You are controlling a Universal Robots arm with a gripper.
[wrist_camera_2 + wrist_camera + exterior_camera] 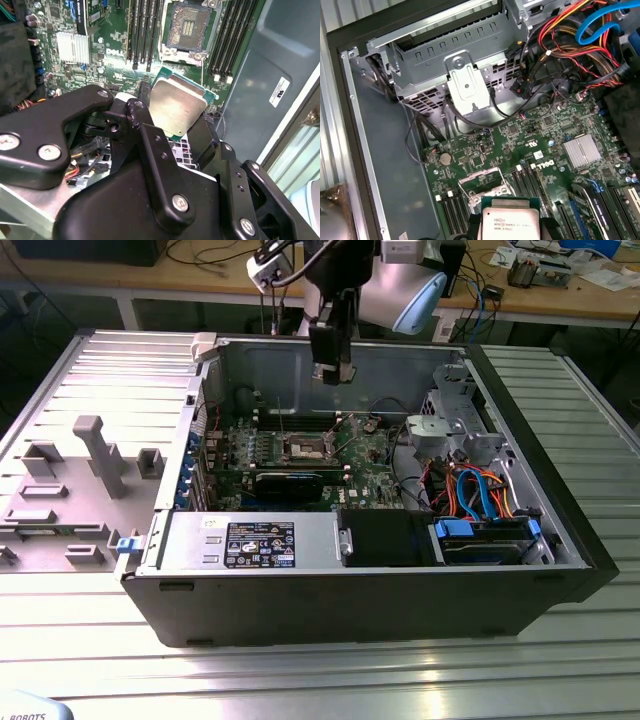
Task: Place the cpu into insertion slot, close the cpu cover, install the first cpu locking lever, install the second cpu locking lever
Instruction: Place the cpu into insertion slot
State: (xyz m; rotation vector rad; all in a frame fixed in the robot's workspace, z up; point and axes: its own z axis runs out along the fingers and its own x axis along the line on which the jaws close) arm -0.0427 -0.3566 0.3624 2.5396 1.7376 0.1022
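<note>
Wide view outside, two close views on the arm.
The exterior view looks down into the whole computer case (pixel 370 610) from a distance; both wrist views look down closely on its green board (pixel 115 35) (pixel 520 145).

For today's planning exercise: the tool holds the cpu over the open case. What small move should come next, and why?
Probably bring the tool, shut on the cpu, squarely over the insertion slot: it lies open, empty, and offset from the cpu.

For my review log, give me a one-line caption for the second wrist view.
The hand grips the cpu above the green motherboard, the empty insertion slot lying beyond.
</note>
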